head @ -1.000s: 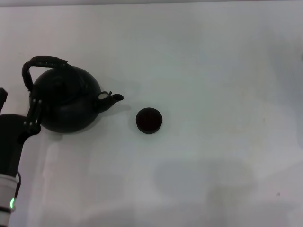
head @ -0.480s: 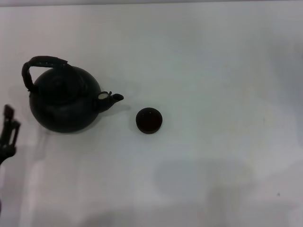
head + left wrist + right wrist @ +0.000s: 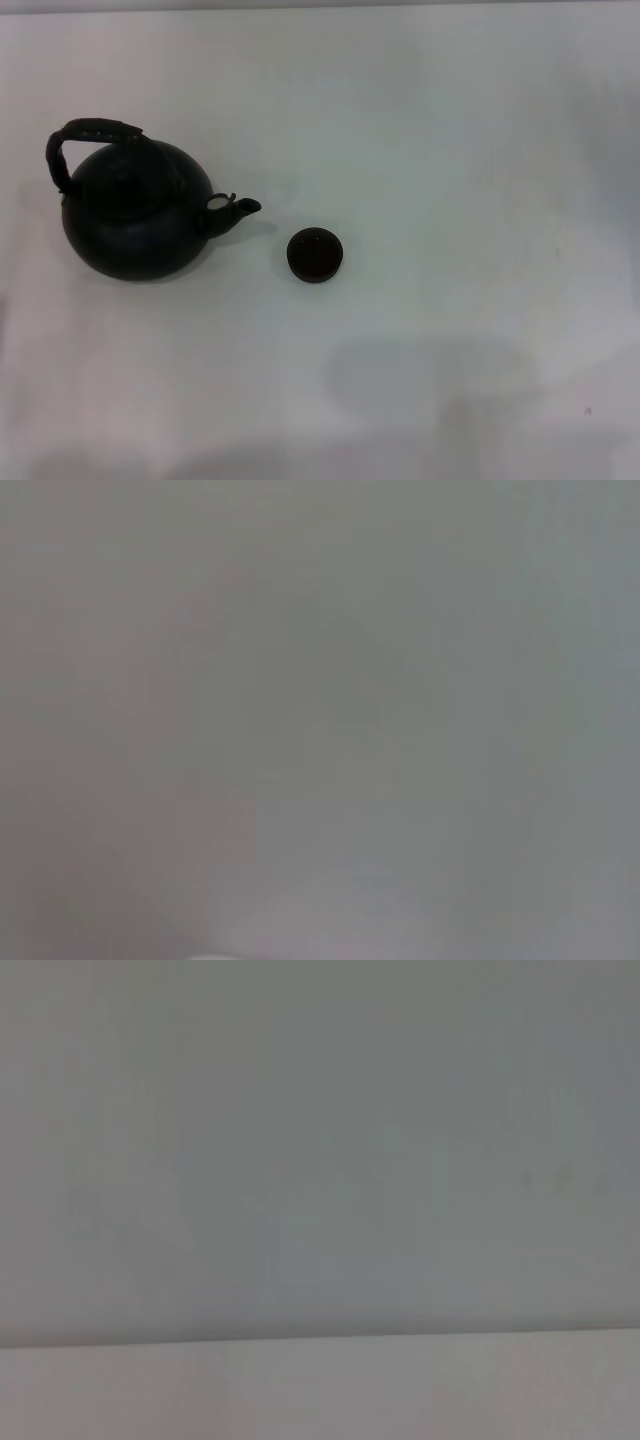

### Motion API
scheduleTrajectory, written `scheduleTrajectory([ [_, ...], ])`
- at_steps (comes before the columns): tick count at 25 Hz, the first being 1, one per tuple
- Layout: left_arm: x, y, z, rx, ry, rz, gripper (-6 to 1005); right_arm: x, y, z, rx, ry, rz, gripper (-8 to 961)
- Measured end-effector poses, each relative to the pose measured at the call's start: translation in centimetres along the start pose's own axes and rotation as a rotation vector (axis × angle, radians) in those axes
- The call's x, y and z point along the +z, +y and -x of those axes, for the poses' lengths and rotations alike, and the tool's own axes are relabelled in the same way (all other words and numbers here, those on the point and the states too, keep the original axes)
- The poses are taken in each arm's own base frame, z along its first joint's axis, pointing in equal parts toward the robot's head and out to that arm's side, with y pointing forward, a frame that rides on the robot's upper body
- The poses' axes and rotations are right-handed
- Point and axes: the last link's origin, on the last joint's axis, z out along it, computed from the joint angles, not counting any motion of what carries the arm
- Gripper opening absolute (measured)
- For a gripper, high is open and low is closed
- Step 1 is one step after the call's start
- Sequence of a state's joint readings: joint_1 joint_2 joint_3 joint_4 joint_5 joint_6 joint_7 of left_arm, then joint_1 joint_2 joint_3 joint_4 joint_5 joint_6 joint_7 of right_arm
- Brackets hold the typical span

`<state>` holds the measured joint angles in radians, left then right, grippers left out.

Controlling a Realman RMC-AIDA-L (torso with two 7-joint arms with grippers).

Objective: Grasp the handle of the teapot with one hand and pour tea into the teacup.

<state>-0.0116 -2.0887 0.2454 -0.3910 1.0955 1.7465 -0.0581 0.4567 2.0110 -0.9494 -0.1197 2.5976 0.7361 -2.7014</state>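
Observation:
The round matte black teapot (image 3: 135,215) stands upright on the white table at the left of the head view. Its arched handle (image 3: 82,137) rises over its far left side, and its short spout (image 3: 240,208) points right. To the right of the spout, a small gap away, sits the tiny dark teacup (image 3: 315,254). Neither gripper shows in the head view. Both wrist views hold only plain grey-white surface, with no fingers in them.
The white table (image 3: 450,200) stretches wide to the right and toward the front. A faint shadow (image 3: 430,375) lies on it at the front centre. A pale edge line (image 3: 320,1338) crosses the right wrist view.
The left arm, which stood beside the teapot's left side one second ago, has drawn back off the left edge and is gone from the head view. Teapot and teacup have not moved.

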Motion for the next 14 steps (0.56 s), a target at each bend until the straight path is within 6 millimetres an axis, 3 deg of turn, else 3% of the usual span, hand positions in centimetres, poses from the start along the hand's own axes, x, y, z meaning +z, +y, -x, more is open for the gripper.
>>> scheduleTrajectory([
  [6, 3.6, -0.8, 0.0, -0.003, 0.011, 0.021, 758, 0.0, 0.0, 0.0, 0.0, 0.001, 0.0, 845],
  [14, 7.3, 1.6, 1.3, -0.006, -0.071, 0.143, 758, -0.1, 0.5, 0.2, 0.0, -0.025, 0.024, 845],
])
